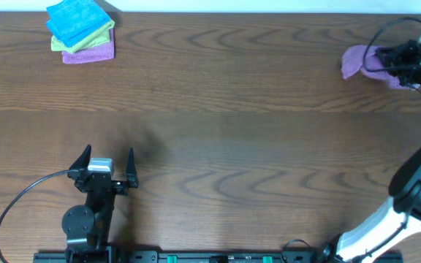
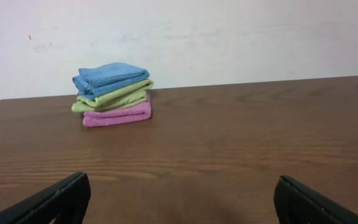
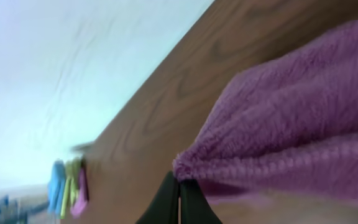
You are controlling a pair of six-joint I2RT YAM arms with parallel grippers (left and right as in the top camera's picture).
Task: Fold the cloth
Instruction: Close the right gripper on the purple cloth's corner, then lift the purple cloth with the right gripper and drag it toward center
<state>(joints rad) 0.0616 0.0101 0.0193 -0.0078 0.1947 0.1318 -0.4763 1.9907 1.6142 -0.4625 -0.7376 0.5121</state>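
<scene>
The lilac-purple cloth [image 1: 355, 61] hangs bunched in the air over the far right of the table, near the back edge. My right gripper [image 1: 387, 58] holds it. In the right wrist view the cloth [image 3: 291, 118] fills the right side, and the right gripper's fingers [image 3: 179, 190] are pressed together at the cloth's lower edge, pinching its hem. The tag is not visible. My left gripper [image 1: 109, 159] is open and empty near the front left, far from the cloth; its fingers [image 2: 182, 199] frame bare wood.
A stack of folded cloths, blue on yellow-green on pink-purple [image 1: 81, 33], sits at the back left corner; it also shows in the left wrist view [image 2: 112, 93] and, blurred, in the right wrist view [image 3: 67, 186]. The table [image 1: 232, 124] is brown wood. A white wall stands behind.
</scene>
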